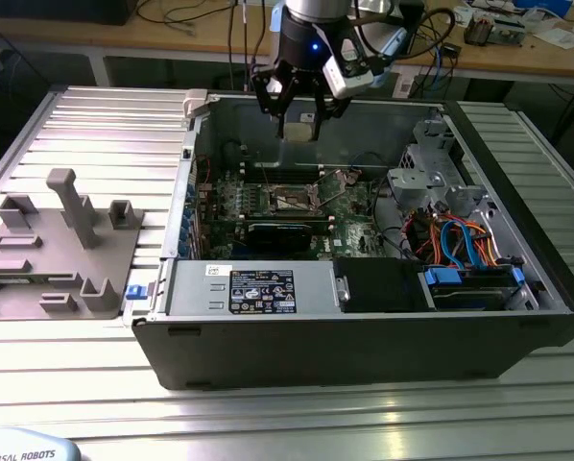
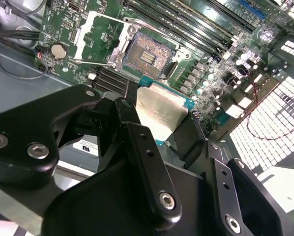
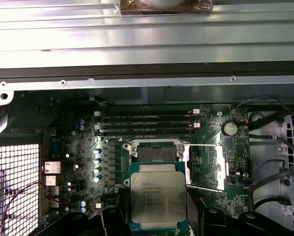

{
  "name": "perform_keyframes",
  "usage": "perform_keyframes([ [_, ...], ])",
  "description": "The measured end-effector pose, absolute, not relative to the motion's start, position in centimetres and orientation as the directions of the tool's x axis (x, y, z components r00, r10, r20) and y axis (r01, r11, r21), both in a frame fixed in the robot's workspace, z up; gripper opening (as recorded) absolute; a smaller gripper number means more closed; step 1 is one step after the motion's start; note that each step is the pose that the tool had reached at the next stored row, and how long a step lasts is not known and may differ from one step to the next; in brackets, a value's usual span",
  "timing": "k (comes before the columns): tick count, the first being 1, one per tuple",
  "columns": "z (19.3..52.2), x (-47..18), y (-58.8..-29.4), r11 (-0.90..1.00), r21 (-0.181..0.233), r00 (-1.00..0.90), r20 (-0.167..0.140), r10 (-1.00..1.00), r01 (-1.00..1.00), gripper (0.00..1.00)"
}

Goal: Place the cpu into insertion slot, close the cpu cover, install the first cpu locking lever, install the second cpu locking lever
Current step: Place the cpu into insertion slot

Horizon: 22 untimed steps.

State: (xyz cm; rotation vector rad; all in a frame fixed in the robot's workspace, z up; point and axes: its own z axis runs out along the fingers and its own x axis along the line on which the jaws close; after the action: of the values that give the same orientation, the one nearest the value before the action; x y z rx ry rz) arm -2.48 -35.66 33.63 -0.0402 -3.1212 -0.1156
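My gripper (image 1: 299,129) hangs above the open computer case, shut on the cpu (image 2: 159,112), a silver-topped square chip held by two opposite edges between the black fingers (image 2: 129,112). In the first wrist view the cpu (image 3: 158,195) sits just in front of the insertion slot (image 3: 155,153), apart from it. The dark slot (image 2: 147,54) lies bare on the green motherboard (image 1: 349,213). The cpu cover (image 2: 101,35) is swung open to one side of the slot, its silvery frame (image 3: 207,167) lying over the board. A thin wire lever (image 2: 93,62) stands loose beside the cover.
The case's metal walls (image 1: 316,106) ring the board. Black memory slots (image 3: 146,124) run beside the slot. A drive cage (image 1: 431,178) and coloured cables (image 1: 460,240) fill the exterior view's right. A grey fixture (image 1: 66,240) stands on the table at the exterior view's left.
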Motion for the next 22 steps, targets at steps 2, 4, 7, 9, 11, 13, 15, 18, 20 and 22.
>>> perform_keyframes([
  [2, 33.5, -2.5, -35.7, 0.997, 0.074, -1.0, 0.019, 0.025, 0.026, 0.54],
  [4, 33.4, -2.5, -35.7, 0.997, 0.074, -1.0, 0.019, 0.025, 0.026, 0.54],
  [7, 33.1, -2.5, -35.7, 0.997, 0.074, -1.0, 0.019, 0.025, 0.026, 0.54],
  [9, 32.9, -2.5, -35.7, 0.997, 0.074, -1.0, 0.019, 0.025, 0.026, 0.54],
  [11, 32.8, -2.5, -35.7, 0.997, 0.074, -1.0, 0.019, 0.025, 0.026, 0.54],
  [13, 32.6, -2.5, -35.7, 0.997, 0.074, -1.0, 0.019, 0.025, 0.026, 0.54],
  [15, 32.5, -2.5, -35.7, 0.997, 0.074, -1.0, 0.019, 0.025, 0.026, 0.54],
  [18, 32.2, -2.5, -35.7, 0.997, 0.074, -1.0, 0.019, 0.025, 0.026, 0.54],
  [20, 31.9, -2.5, -35.7, 0.997, 0.074, -1.0, 0.019, 0.025, 0.026, 0.54],
  [22, 31.9, -2.5, -35.7, 0.997, 0.073, -1.0, 0.019, 0.025, 0.026, 0.54],
])
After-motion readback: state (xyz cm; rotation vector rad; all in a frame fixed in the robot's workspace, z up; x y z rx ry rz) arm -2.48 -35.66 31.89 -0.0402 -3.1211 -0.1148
